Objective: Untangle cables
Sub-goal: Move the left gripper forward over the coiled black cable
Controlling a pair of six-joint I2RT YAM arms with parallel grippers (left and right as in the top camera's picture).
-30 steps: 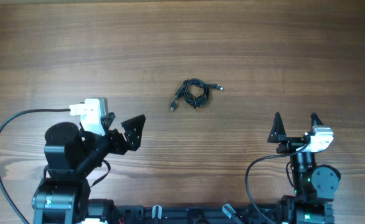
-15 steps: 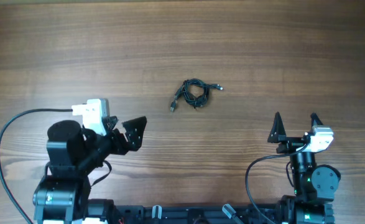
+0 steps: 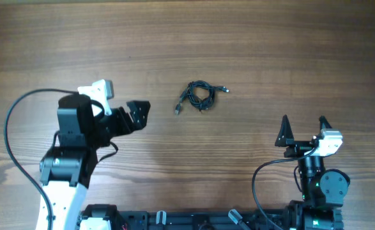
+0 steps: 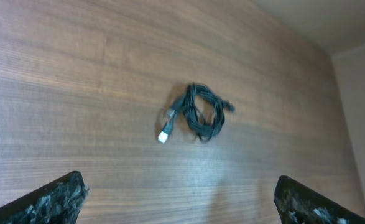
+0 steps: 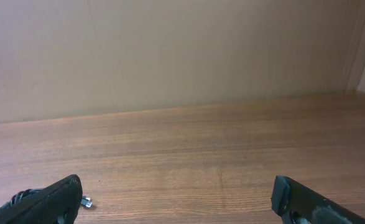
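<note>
The cables [image 3: 198, 96] lie in one small tangled black coil near the middle of the wooden table, with tiny plug ends sticking out left and right. In the left wrist view the coil [image 4: 201, 113] lies ahead, with a silvery plug at its lower left. My left gripper [image 3: 136, 114] is open and empty, left of the coil and apart from it; its fingertips frame the view [image 4: 181, 202]. My right gripper [image 3: 302, 126] is open and empty at the front right, far from the coil. In the right wrist view [image 5: 177, 202] part of the coil and a small silvery plug [image 5: 86, 201] show beside the left finger.
The wooden table [image 3: 270, 51] spreads around the coil. A thick black arm wire [image 3: 11, 124] loops at the front left. A beige wall [image 5: 170, 56] stands beyond the table's far edge in the right wrist view.
My left arm has lowered and moved forward, bringing its open gripper closer to the coil. The right arm and the cables have not moved.
</note>
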